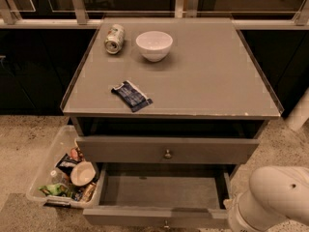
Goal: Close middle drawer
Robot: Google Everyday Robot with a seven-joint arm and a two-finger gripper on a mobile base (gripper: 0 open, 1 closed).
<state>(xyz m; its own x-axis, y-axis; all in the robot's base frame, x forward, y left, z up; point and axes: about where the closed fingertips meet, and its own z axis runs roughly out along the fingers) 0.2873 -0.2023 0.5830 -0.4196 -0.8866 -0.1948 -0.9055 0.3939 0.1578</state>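
The middle drawer [145, 215] is pulled far out at the bottom of the grey-brown cabinet. Its plain grey inside [161, 190] is empty, and its small knob [165, 224] sits at the frame's bottom edge. Above it, the drawer with the taller front panel [120, 150] and round knob [167, 153] stands slightly out. My gripper is out of view, below the frame's lower right corner. Only the white arm [275, 197] shows, just right of the open drawer's front corner.
On the cabinet top [212, 81] lie a tipped can [114, 38], a white bowl [154, 45] and a dark blue snack packet [132, 95]. A clear plastic bin [43, 178] of snacks and a bowl stands on the floor to the left, against the open drawer.
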